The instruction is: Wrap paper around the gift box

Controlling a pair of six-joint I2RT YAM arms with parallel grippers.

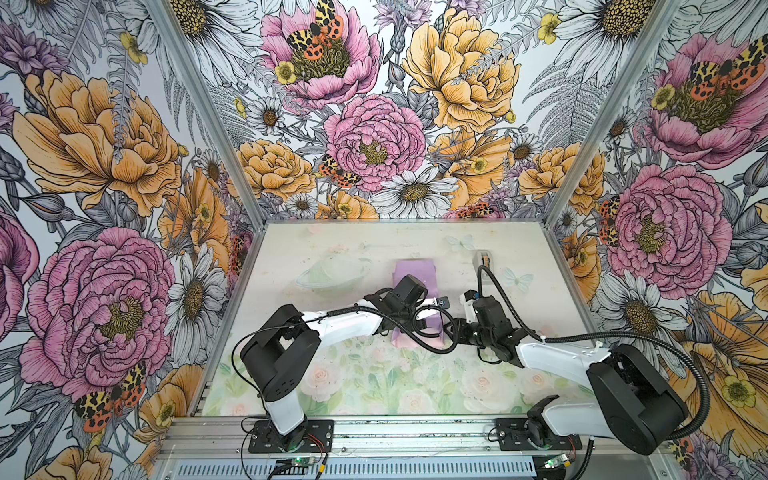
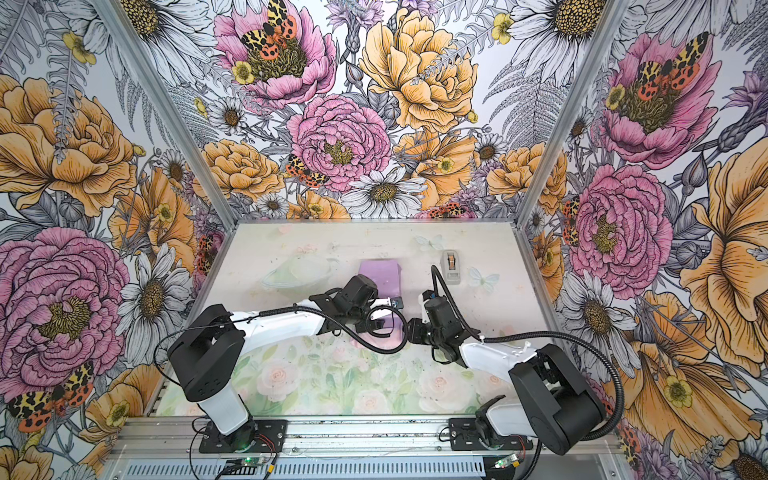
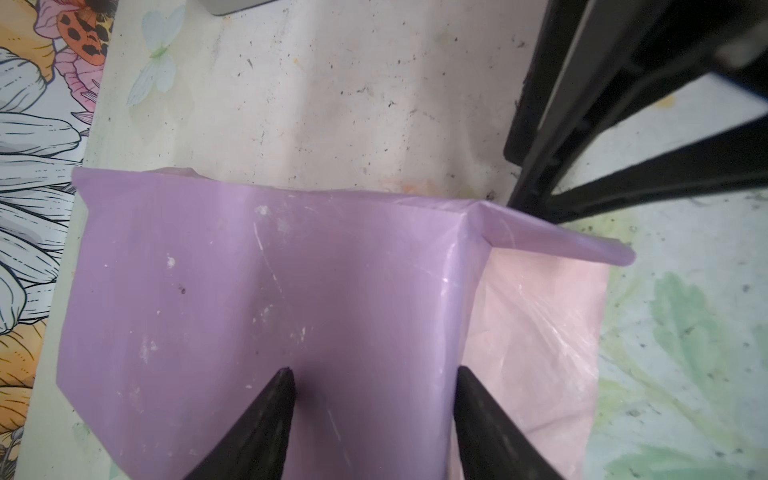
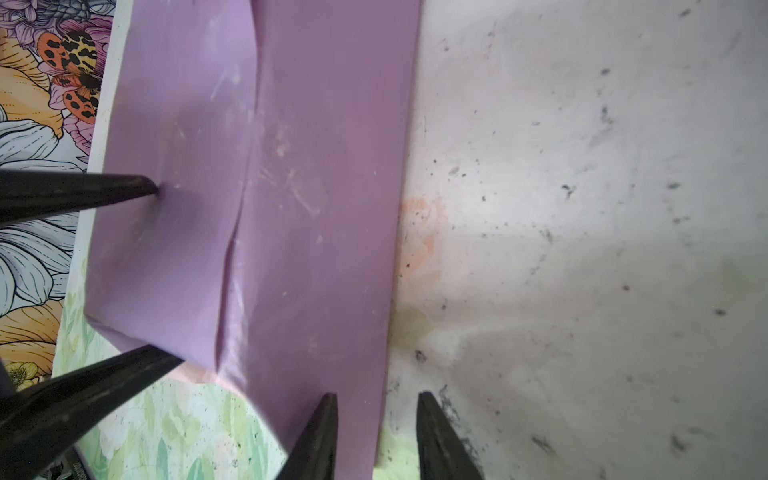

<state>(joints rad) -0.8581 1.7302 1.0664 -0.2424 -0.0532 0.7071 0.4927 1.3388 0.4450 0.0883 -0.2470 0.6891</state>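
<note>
The paper (image 1: 409, 270) (image 2: 380, 272) is folded lilac side out into a raised block at mid table, and the gift box is hidden. In the left wrist view the paper (image 3: 270, 270) has a pale pink flap (image 3: 540, 332) lying flat beside it. My left gripper (image 3: 374, 369) (image 1: 430, 318) is open over the block. One fingertip (image 3: 284, 378) rests on the lilac top and the other sits at the folded edge. My right gripper (image 4: 377, 394) (image 1: 451, 332) is open, straddling the paper's (image 4: 324, 208) long right edge near its front corner.
A grey tape dispenser (image 1: 482, 259) (image 2: 451, 264) stands on the table behind the right gripper. The left gripper's fingers (image 4: 137, 187) show in the right wrist view. Black parts of the right arm (image 3: 623, 124) stand close beside the paper. Floral walls enclose three sides.
</note>
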